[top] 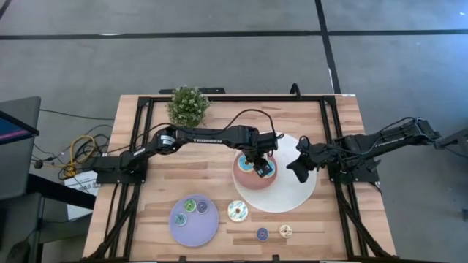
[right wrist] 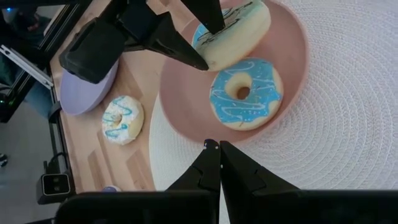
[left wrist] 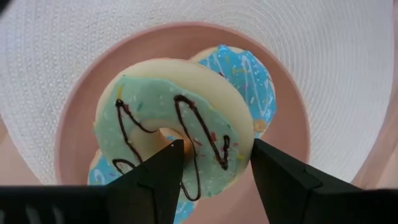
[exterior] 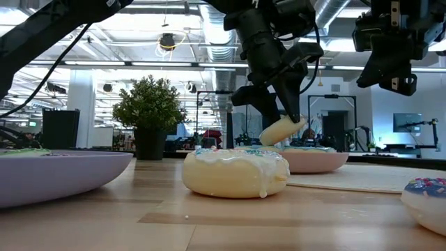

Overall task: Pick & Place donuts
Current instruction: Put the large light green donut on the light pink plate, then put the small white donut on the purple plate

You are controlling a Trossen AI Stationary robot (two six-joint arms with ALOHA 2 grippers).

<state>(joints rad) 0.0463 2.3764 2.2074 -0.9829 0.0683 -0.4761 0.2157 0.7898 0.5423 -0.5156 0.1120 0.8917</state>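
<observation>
While the left gripper [top: 262, 165] hangs over the pink plate [top: 245, 183], its fingers [left wrist: 155, 180] stand part-way apart and pinch a pale-green iced donut [left wrist: 174, 124] with a dark drizzle line — one finger through the hole, the other against the outer rim. The left wrist view shows that grip plainly; the high view shows only the arm's dark bulk over the plate. In the low view the same donut [exterior: 281, 130] hangs tilted, clear of the plate rim [exterior: 327, 162]. A blue-iced donut [right wrist: 244, 93] lies flat in the pink plate, right beneath the held one. The plate sits on a white round mat [top: 300, 193]. The right gripper [right wrist: 219, 148] waits with fingers pressed together, holding nothing, above the mat's right side. The right wrist view also catches a white-iced donut [right wrist: 122, 119] on the bare wood table [top: 146, 190] beside the lavender plate [top: 194, 223]. From above, three tiny rings lie in the lavender plate — a green one [top: 189, 206], a purple one [top: 202, 207] and a blue-teal one. Two more tiny rings [top: 262, 234] [top: 286, 231] lie near the front edge. A potted plant [top: 187, 104] stands at the back.
</observation>
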